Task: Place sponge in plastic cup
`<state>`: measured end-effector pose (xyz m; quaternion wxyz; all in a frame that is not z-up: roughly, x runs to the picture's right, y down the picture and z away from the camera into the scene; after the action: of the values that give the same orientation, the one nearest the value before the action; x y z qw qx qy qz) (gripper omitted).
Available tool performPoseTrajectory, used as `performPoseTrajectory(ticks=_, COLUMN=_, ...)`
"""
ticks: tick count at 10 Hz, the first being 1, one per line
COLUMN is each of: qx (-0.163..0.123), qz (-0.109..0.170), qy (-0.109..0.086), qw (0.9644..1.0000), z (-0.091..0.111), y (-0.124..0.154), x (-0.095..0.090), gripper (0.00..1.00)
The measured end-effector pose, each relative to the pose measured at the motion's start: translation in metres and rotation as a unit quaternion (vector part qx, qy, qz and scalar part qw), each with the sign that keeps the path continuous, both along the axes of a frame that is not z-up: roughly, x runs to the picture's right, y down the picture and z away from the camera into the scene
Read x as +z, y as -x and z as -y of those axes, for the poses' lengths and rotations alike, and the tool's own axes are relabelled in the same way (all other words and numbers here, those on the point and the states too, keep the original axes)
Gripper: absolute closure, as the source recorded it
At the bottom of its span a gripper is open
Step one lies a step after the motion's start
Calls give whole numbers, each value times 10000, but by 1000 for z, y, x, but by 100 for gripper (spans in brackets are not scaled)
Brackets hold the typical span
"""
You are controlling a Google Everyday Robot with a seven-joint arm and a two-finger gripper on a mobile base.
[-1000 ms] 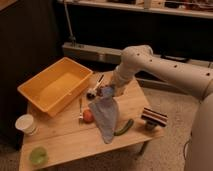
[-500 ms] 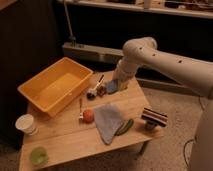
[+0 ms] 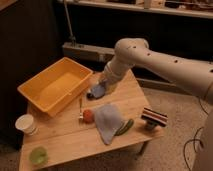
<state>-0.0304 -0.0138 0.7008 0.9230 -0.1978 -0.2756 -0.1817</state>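
My gripper [image 3: 101,86] hangs over the back middle of the wooden table [image 3: 75,142], at the end of the white arm that reaches in from the right. It is shut on the sponge [image 3: 96,91], a small blue-grey pad that sticks out below and left of the fingers, well above the tabletop. The plastic cup [image 3: 38,155], short and light green, stands at the front left corner, far from the gripper.
A yellow bin [image 3: 54,87] fills the back left, close to the gripper. A white cup [image 3: 26,123] stands at the left edge. In the middle lie a large blue-grey cloth [image 3: 108,123], an orange ball [image 3: 88,116] and a green vegetable [image 3: 125,126]. A striped brush [image 3: 154,117] sits at the right.
My gripper has risen a little and shifted slightly toward the back left with the sponge. The cloth has settled flat on the table.
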Motion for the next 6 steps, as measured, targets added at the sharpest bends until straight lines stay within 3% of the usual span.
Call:
performPoseTrajectory(ticks=3, qx=-462, qz=745, qy=-70, qw=9961, z=-34, y=65, x=-42, gripper=100)
performPoseTrajectory(ticks=4, qx=-598, qz=954, qy=-105, qw=9936, z=-43, y=83, x=-55, gripper=100)
performPoseTrajectory(ticks=6, qx=-950, qz=1447, qy=-119, qw=9848, z=-64, y=123, x=-82, gripper=100)
